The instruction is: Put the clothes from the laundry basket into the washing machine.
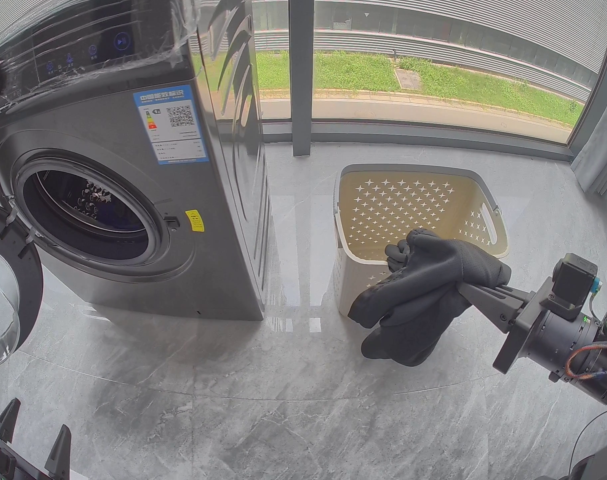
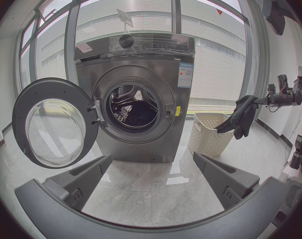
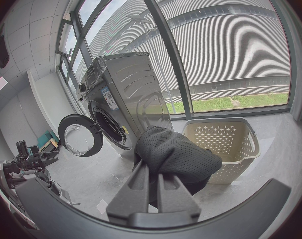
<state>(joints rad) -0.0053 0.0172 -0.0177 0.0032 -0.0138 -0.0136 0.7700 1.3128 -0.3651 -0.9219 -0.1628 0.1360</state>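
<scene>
A grey front-loading washing machine [image 1: 137, 168] stands on the left, its round door [image 1: 3, 281] swung open. In the left wrist view dark clothing [image 2: 137, 113] lies inside the drum. To its right sits a cream laundry basket [image 1: 417, 215]. My right gripper [image 1: 467, 288] is shut on a dark grey garment [image 1: 423, 288], which hangs over the basket's near rim, lifted off the floor. The same garment [image 3: 174, 153] drapes over the shut fingers in the right wrist view. My left gripper [image 1: 33, 435] is open and holds nothing, low at the left, facing the machine [image 2: 137, 97].
A glossy grey marble floor [image 1: 283, 395] spreads between machine and basket. Behind them runs a tall window with a dark frame post [image 1: 302, 61]. A grey curtain [image 1: 600, 148] hangs at the far right.
</scene>
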